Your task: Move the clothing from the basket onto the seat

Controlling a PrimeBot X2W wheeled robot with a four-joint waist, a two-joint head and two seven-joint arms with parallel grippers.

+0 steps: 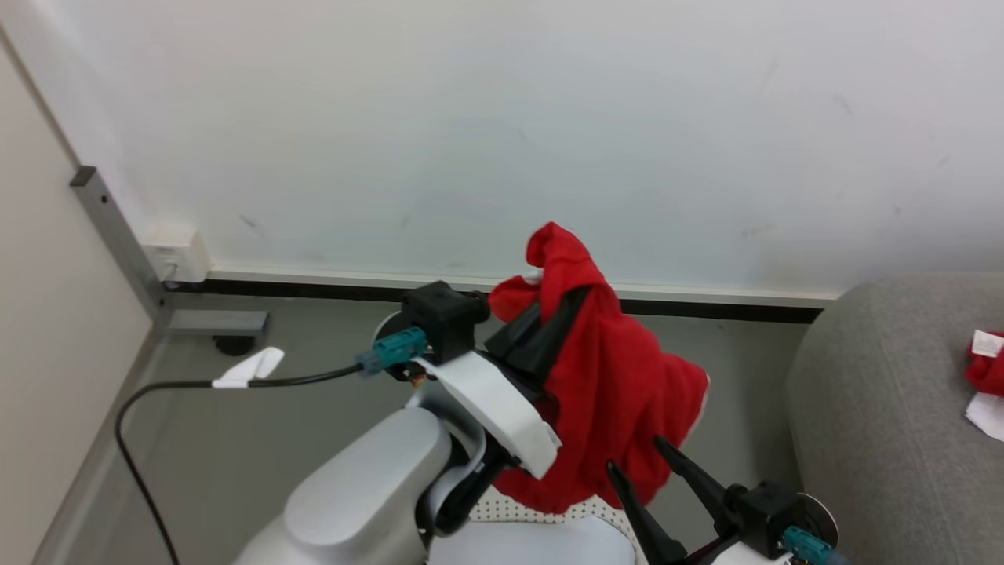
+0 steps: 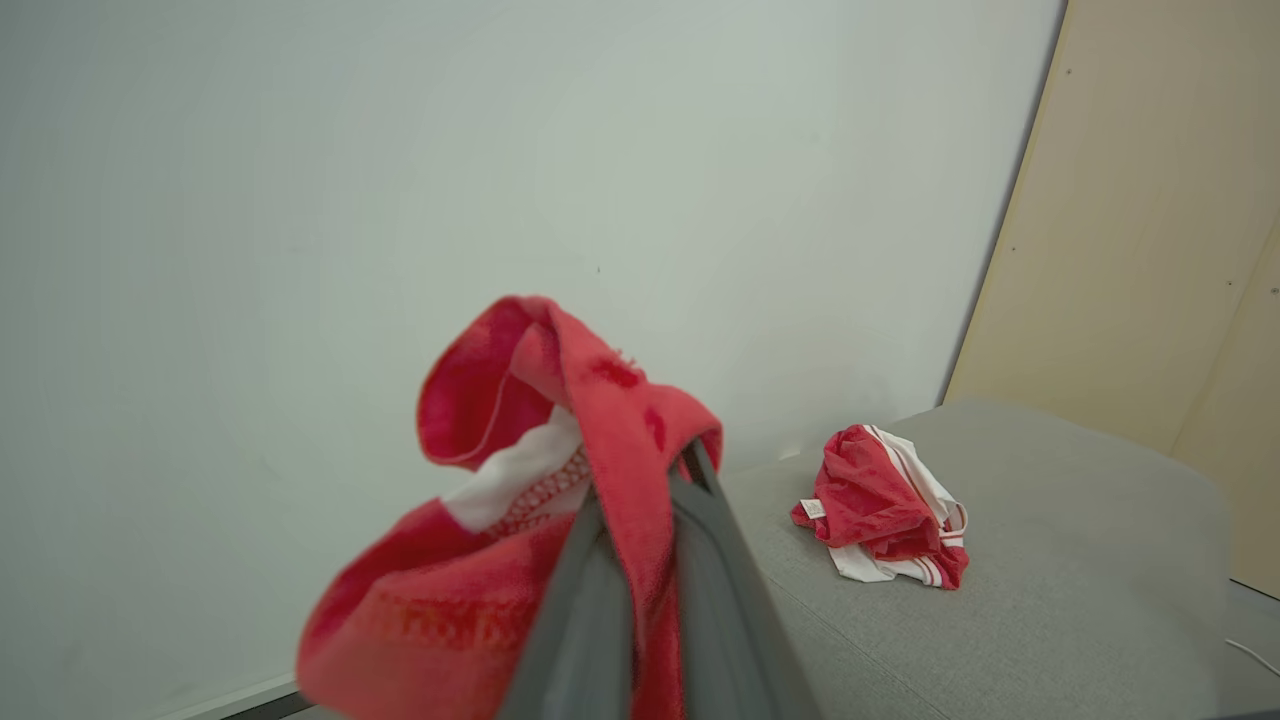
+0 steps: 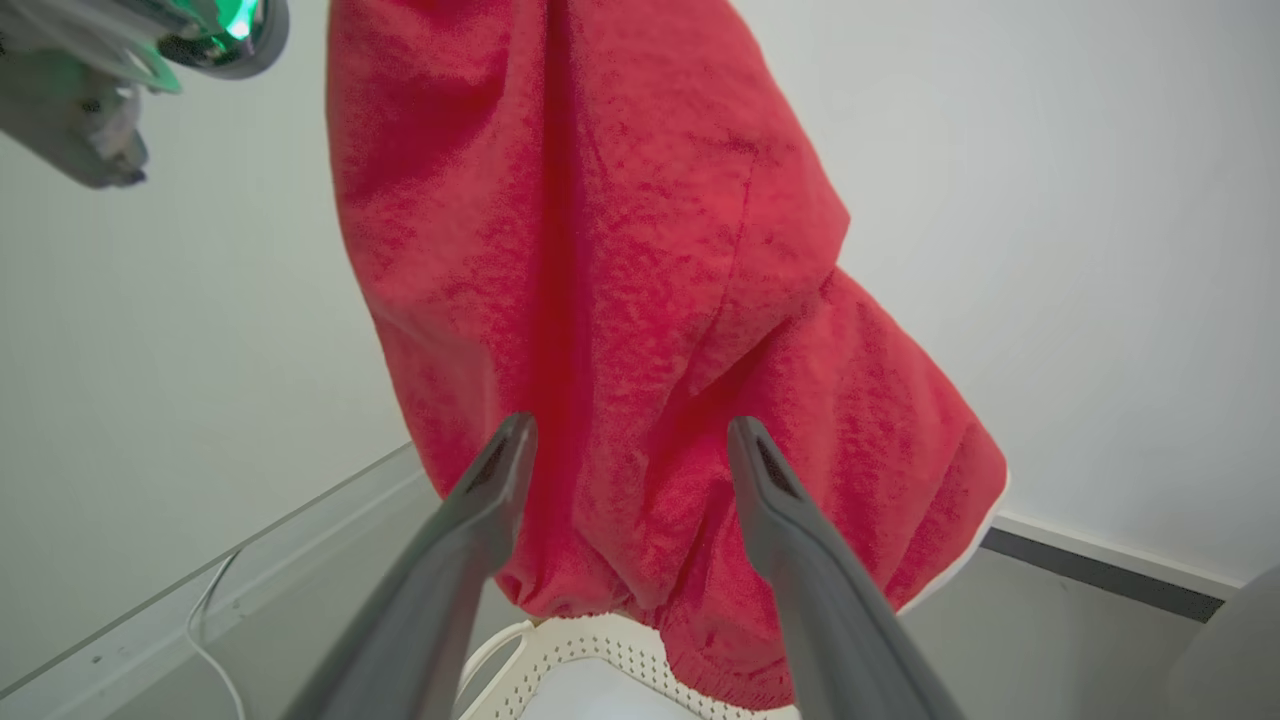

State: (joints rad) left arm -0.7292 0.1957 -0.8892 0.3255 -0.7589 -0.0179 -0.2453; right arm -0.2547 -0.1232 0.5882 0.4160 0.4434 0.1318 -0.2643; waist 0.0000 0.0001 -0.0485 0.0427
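**Head view.** The left gripper (image 1: pixel 572 306) is seen shut on a fold of the red garment (image 1: pixel 620 392). The garment is held up in the air, and its lower folds hang down to the basket (image 1: pixel 549 514) at the bottom edge. The right gripper (image 1: pixel 635 455) is spread wide and holds nothing. Its fingertips lie close to the hanging cloth, and contact cannot be judged. The seat (image 1: pixel 886 408) lies to the robot's right, apart from the basket. A second garment (image 1: pixel 987 369) is already bunched on it.

**Left wrist view.** The two fingers are pinched together with cloth running between them. A red loop with white trim flops over the tips. The grey seat and the second garment are seen beyond.

**Right wrist view.** The hanging cloth is framed by the open fingers. The hem sits just at the basket's perforated rim, and whether it touches cannot be told.

**Judgement.** The step in hand is taken to be the handover from the left gripper to the right.
- The garment should be raised until the hem is clear of the rim before any sideways swing.
- Only a fold is pinched, so the travel should be slow and smooth.
- The right gripper should close on the trailing cloth.
- The final release is best made over the flat of the seat, beside the second garment and away from the rounded edge, so that nothing slides off.
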